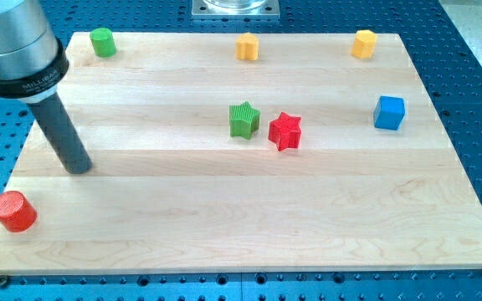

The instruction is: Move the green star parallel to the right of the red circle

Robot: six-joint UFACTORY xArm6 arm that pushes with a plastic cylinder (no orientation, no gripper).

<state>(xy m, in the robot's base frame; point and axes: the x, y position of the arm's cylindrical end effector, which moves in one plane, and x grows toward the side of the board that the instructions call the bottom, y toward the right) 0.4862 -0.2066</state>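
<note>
Red circle (13, 211) sits at lower left of the wooden board (249, 226). Above it, my tip (77, 166) touches no block. Green star (243, 119) lies mid-frame, just left of red star (285, 130).

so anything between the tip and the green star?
No. In the camera view, only bare board separates my tip from the green star. The red star sits beyond it toward the view's right, and the red circle lies below-left of the tip.

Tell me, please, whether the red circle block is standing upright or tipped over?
Upright. The red circle rests on its base at the board's lower left corner, its flat round top facing up.
</note>
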